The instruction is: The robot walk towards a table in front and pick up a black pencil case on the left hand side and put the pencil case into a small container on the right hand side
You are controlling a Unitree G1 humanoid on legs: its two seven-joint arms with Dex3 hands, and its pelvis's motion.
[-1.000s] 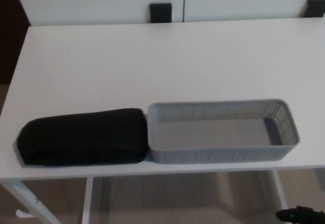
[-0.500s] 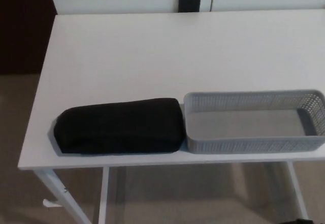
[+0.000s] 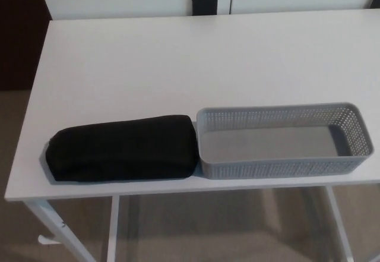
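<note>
A black pencil case (image 3: 122,148) lies lengthwise near the front edge of the white table (image 3: 178,66), on its left side. Its right end touches or nearly touches a grey perforated plastic basket (image 3: 279,162), which sits on the right near the front edge and holds nothing. Neither of my hands shows in the head view.
White cabinet fronts with a black block (image 3: 205,3) stand behind the table's far edge. A dark wall or opening (image 3: 18,36) lies to the far left. Beige floor (image 3: 18,226) and the table's white legs (image 3: 56,232) show below the front edge.
The whole picture has shifted as the camera moved; the case and basket keep their places on the table. A dark bit of my right hand seen a second ago at the bottom right is gone.
</note>
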